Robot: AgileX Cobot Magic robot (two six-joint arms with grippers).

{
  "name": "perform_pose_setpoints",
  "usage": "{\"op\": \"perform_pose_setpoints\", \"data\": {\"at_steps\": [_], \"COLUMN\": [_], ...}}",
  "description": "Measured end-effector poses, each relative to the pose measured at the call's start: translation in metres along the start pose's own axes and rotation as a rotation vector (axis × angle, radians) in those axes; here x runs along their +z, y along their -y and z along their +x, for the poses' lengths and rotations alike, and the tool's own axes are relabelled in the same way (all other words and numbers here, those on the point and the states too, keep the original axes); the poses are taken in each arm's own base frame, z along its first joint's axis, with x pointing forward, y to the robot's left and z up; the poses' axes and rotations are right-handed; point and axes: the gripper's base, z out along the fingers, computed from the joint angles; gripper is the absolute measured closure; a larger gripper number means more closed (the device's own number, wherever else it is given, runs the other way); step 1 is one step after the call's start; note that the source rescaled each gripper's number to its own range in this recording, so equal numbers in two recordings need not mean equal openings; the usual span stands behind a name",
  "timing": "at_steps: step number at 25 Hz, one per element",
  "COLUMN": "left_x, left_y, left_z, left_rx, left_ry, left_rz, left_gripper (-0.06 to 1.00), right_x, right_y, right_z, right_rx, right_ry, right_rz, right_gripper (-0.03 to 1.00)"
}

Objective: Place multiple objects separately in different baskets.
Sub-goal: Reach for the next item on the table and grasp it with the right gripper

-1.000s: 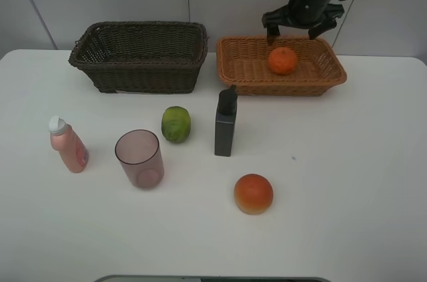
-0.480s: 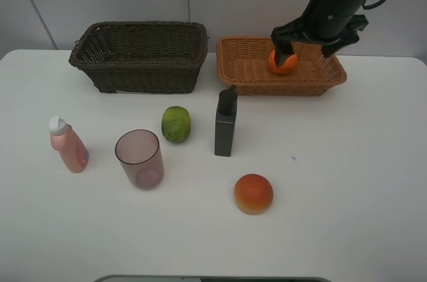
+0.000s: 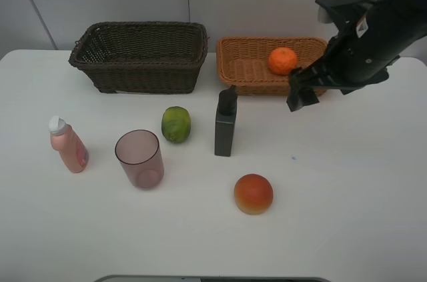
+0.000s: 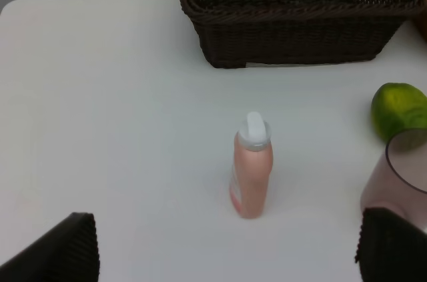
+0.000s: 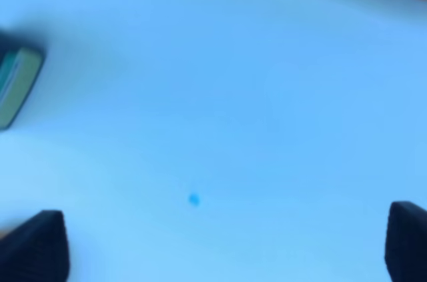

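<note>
Two woven wicker baskets stand side by side: a deep dark brown basket (image 3: 139,55) and a shallow orange-tan basket (image 3: 245,67) holding the round orange mandarin (image 3: 283,61). The dark grey rectangular bottle (image 3: 225,123) stands upright on the white surface (image 3: 347,195). The right hand (image 3: 307,90) and the left hand (image 4: 227,250) both gape wide, empty.

My right wrist view is all blur, with the dark grey bottle (image 5: 15,85) cut by its edge. From above, my right arm (image 3: 380,35) hides the orange-tan basket's (image 3: 253,85) right front corner.
</note>
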Motion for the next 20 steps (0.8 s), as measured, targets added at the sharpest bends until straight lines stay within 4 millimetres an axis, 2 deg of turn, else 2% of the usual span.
{"op": "perform_pose_setpoints", "data": {"at_steps": [5, 12, 17, 20], "left_x": [0.0, 0.0, 0.0, 0.0], "left_y": [0.0, 0.0, 0.0, 0.0], "left_z": [0.0, 0.0, 0.0, 0.0], "left_rx": [0.0, 0.0, 0.0, 0.0], "left_ry": [0.0, 0.0, 0.0, 0.0], "left_rz": [0.0, 0.0, 0.0, 0.0], "left_gripper": [-0.05, -0.05, -0.05, -0.05], "right_x": [-0.013, -0.014, 0.001, 0.014], "right_y": [-0.025, -0.061, -0.083, -0.094], "right_z": [0.023, 0.043, 0.047, 0.05], "right_rx": [-0.097, -0.244, -0.331, -0.46], "right_ry": [0.005, -0.031, -0.07, -0.095], "right_rz": [-0.038, -0.081, -0.095, -0.104], "right_gripper": [-0.03, -0.03, -0.03, -0.03]}}
